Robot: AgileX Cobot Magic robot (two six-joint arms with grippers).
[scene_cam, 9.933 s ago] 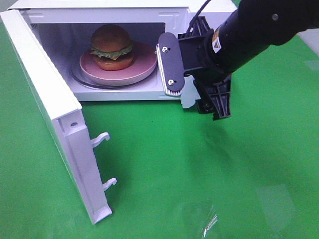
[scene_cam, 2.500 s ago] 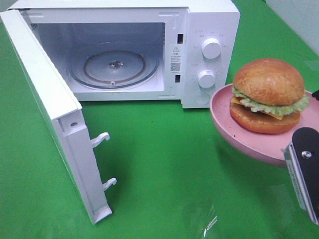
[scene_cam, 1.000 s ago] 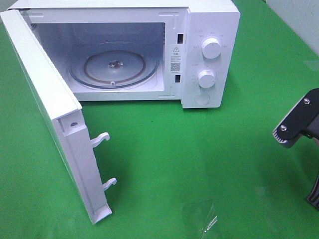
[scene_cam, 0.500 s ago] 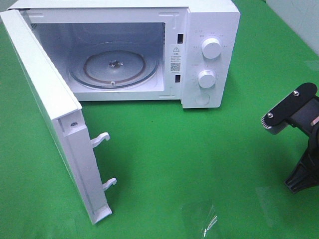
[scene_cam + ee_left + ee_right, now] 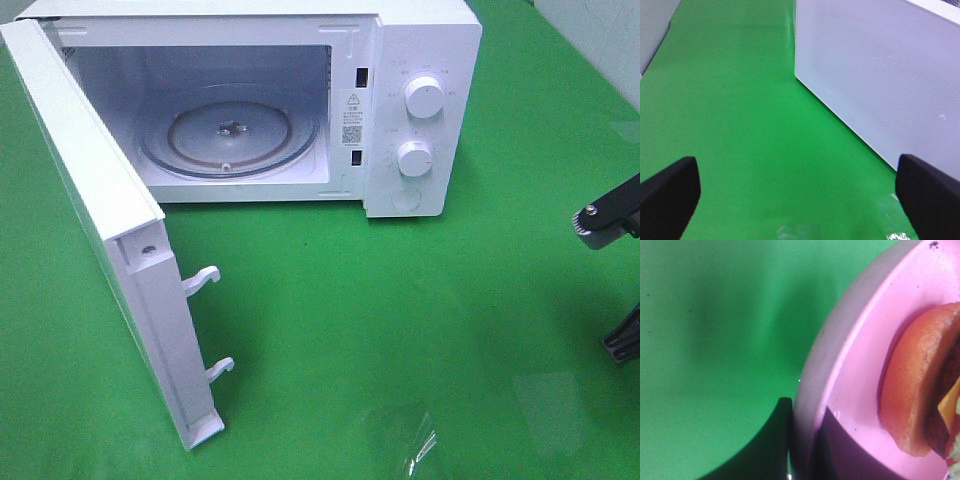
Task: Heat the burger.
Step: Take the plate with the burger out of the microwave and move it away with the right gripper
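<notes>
The burger lies on a pink plate, out of the high camera's view, beyond the microwave's dial side. The right end effector is closed on the plate's rim. If the plate tilts, the burger could slide off onto the green desk. The left end effector gapes empty beside the open door.

Burger on pink plate above green cloth, plate rim close up.
</notes>
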